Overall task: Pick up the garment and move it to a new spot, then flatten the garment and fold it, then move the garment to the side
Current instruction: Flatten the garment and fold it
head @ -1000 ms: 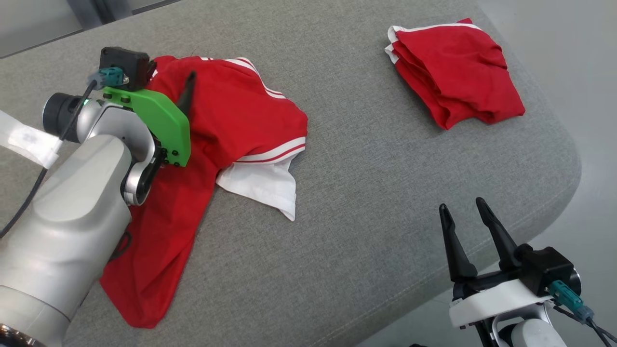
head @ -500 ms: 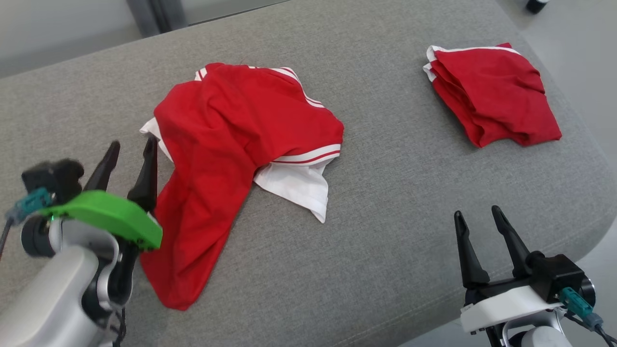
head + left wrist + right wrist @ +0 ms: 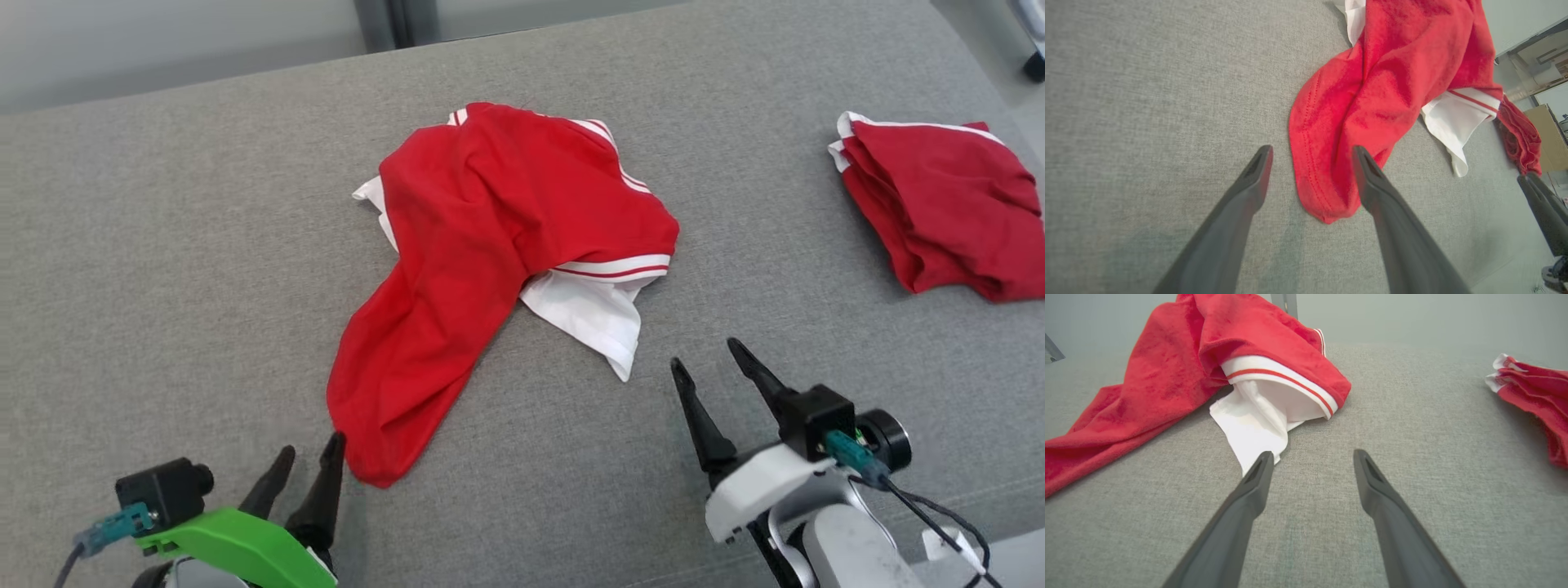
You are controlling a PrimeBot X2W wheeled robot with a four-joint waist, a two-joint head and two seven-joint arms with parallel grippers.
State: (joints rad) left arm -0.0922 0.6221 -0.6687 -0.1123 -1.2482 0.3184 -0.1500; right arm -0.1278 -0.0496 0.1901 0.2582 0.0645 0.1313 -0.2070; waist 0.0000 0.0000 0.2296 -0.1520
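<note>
Left tool (image 3: 311,443) open, empty, tips just beside the garment's (image 3: 490,212) red hem; right tool (image 3: 704,353) open, empty, near its white part; garment crumpled mid-tabletop (image 3: 163,245); folded red cloth (image 3: 939,212) far right.

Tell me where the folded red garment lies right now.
The folded red garment lies at the far right of the head view on the grey fabric surface, apart from the crumpled red shirt at centre, beyond the right gripper.
</note>
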